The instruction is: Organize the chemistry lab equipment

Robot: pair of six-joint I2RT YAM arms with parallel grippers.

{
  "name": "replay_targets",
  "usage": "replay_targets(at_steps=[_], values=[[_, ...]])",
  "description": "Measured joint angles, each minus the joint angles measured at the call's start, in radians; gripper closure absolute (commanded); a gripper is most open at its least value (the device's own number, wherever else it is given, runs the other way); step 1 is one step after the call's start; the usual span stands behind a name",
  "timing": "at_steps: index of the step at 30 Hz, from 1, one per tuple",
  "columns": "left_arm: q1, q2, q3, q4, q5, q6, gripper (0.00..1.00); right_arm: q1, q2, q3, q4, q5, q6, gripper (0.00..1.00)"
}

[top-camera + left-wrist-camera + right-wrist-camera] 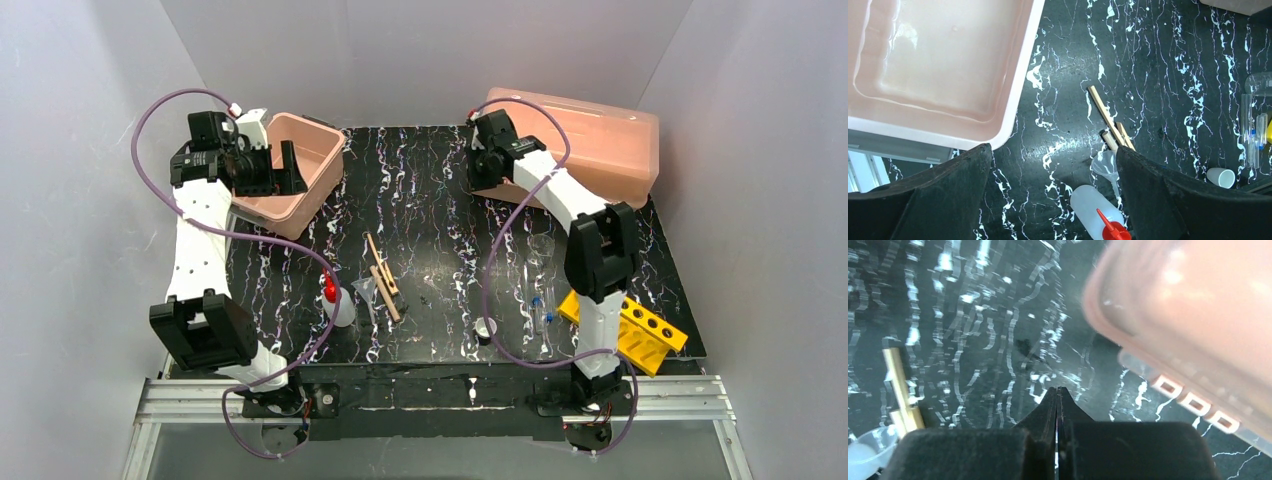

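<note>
Chemistry lab equipment lies scattered over the near half of the black marbled counter (430,200).

- Wooden clamps (383,277): flat on the counter near the centre, long axis running from far-left to near-right. A clear funnel (1104,162) touches their near end.
- Small white squeeze bottle (342,307): just left of the funnel, red nozzle on the far-left side in the top view. Cannot tell whether it stands or lies.
- Tiny white cup (484,330): near edge, well right of the clamps, standing apart from everything else.
- Blue-capped clear tubes (540,312): flat, long axis roughly near-to-far, between the cup and the yellow holed rack (650,335).
- Rack: holes facing up, long axis slanting toward the near-right corner. The right arm's lower link covers its left part in the top view.
- Clear glass beaker (541,250): just beyond the tubes, faint against the counter, with the right arm and its purple cable (497,250) beside it.

Surroundings: an open pink tub (322,178) sits at the far left and looks empty inside in the left wrist view. A big translucent pink lidded box (610,140) sits at the far right.

Left tool (1052,150): fingers spread wide, nothing between them, held over the near-right rim of the tub.

Right tool (1058,392): fingers pressed together, pinching nothing, above bare counter just beside the left end of the lidded box.
</note>
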Motion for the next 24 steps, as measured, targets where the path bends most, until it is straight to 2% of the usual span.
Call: replay_targets(at_steps=[3, 12, 15, 17, 18, 19, 20, 21, 22, 24], values=[[0.000, -0.009, 0.000, -0.007, -0.001, 0.008, 0.05, -0.038, 0.057, 0.001, -0.004, -0.014, -0.008, 0.99], [0.000, -0.010, 0.005, -0.040, -0.009, 0.025, 0.02, -0.194, 0.059, 0.027, -0.010, -0.019, 0.029, 0.99], [0.000, -0.010, 0.004, -0.050, -0.011, 0.026, 0.02, -0.219, 0.048, 0.019, -0.008, -0.009, 0.032, 0.91], [0.000, -0.013, 0.003, -0.055, -0.011, 0.026, 0.02, -0.207, 0.005, -0.019, -0.005, -0.003, 0.035, 0.80], [0.000, -0.018, 0.001, -0.057, -0.011, 0.026, 0.02, -0.191, -0.029, -0.045, -0.007, 0.004, 0.036, 0.71], [0.000, -0.024, -0.004, -0.057, -0.010, 0.026, 0.02, -0.165, -0.071, -0.069, -0.010, 0.016, 0.036, 0.57], [0.000, -0.035, -0.011, -0.057, -0.010, 0.026, 0.02, -0.132, -0.115, -0.088, -0.012, 0.029, 0.035, 0.36], [0.000, -0.050, -0.023, -0.058, -0.009, 0.026, 0.02, -0.097, -0.159, -0.101, -0.013, 0.041, 0.033, 0.10], [0.000, -0.068, -0.035, -0.058, -0.008, 0.026, 0.02, -0.054, -0.212, -0.113, -0.010, 0.050, 0.034, 0.03], [0.000, -0.111, -0.060, -0.060, -0.007, 0.025, 0.02, 0.018, -0.319, -0.142, 0.003, 0.037, 0.037, 0.02]])
